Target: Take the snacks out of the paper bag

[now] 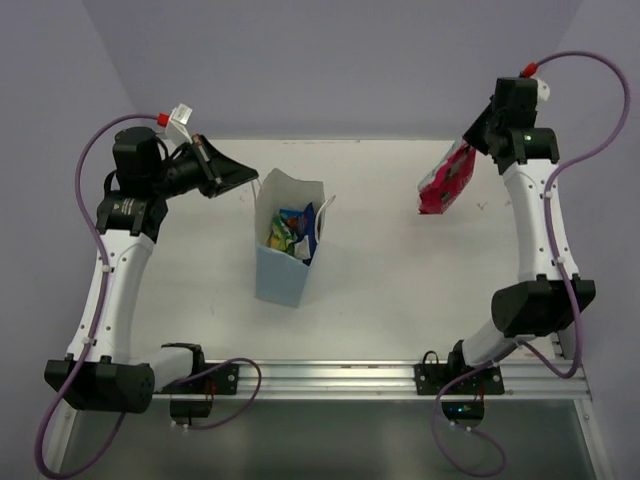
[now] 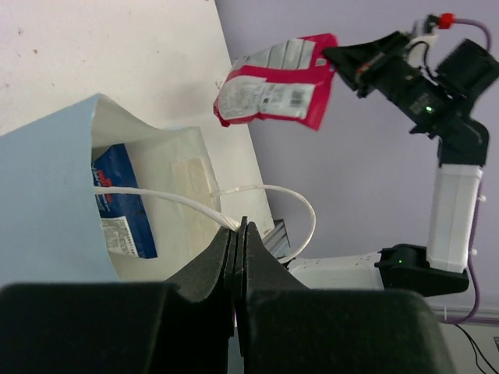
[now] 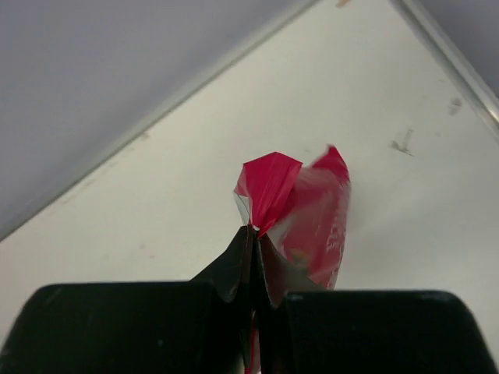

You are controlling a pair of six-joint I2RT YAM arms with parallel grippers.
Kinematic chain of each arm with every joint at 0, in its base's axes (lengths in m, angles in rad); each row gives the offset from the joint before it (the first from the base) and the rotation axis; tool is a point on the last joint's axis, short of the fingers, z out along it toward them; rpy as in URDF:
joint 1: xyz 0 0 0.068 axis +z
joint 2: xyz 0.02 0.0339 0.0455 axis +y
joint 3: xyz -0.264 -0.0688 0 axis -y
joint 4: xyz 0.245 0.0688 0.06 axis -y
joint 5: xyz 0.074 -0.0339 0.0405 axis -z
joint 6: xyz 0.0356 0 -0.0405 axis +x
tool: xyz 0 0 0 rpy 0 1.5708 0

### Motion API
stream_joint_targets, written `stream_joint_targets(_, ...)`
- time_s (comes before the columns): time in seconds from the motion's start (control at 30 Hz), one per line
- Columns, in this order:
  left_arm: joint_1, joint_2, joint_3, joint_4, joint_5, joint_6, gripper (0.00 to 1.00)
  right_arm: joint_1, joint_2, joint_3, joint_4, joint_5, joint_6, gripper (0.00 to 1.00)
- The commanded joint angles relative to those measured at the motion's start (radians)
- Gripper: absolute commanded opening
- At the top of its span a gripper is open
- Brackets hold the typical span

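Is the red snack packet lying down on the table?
No, the red pouch hangs in the air, pinched at one end by the right gripper.

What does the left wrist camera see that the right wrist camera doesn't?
Only the left wrist view shows the paper bag, a blue packet inside it, and the left end effector shut on the string handle. Only the right wrist view shows close up where the right end effector pinches a folded corner. Both show the red pouch, held in the air.
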Motion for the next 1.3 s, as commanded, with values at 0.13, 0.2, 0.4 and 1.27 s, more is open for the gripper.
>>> stream_joint_targets(0.13,0.012,0.009,0.051,0.013,0.058,0.015,0.0,-0.009,0.162,-0.02,-0.091,0.411,-0.068,0.0)
stream_joint_targets(0.2,0.014,0.012,0.049,0.011,0.06,0.012,0.0,-0.009,0.217,0.025,-0.097,0.434,-0.12,0.0)
stream_joint_targets(0.4,0.014,0.013,0.049,0.036,0.06,-0.017,0.0,-0.006,0.501,0.303,-0.207,0.323,-0.131,0.0)
stream_joint_targets(1.27,-0.092,0.0,0.017,0.245,0.075,-0.169,0.0,0.404,0.179,0.56,-0.4,-0.25,0.055,0.73)
